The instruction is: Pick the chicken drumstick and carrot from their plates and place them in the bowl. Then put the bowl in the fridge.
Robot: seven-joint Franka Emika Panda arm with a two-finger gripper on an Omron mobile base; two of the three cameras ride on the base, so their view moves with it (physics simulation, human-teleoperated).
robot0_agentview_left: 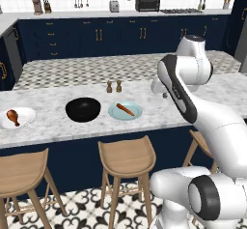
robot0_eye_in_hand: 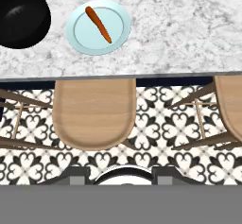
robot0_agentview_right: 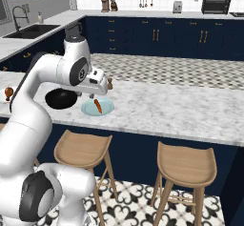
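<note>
Task state at an early stage. The fingers [robot0_eye_in_hand: 122,179] appear only as dark stubs at the bottom centre of the hand view, and nothing lies between them; whether they stand wide or narrow cannot be told. In the left base view the hand hangs at centre right, above the marble bench [robot0_agentview_left: 159,109] and to the right of the dishes. Nearest the hand, the carrot [robot0_agentview_left: 125,109] lies on the pale blue plate [robot0_agentview_left: 116,113]; the hand view shows both at upper centre, the carrot set diagonally. Just left of that plate stands the black bowl [robot0_agentview_left: 83,109], which looks empty. Farther left, at the frame edge, the chicken drumstick [robot0_agentview_left: 13,116] rests on the white plate [robot0_agentview_left: 25,121]. Wooden stools [robot0_agentview_left: 127,156] stand below the bench edge. By this evidence neither food item has been moved, and all steps appear to remain: both transfers into the bowl, then carrying the bowl to the fridge.
</note>
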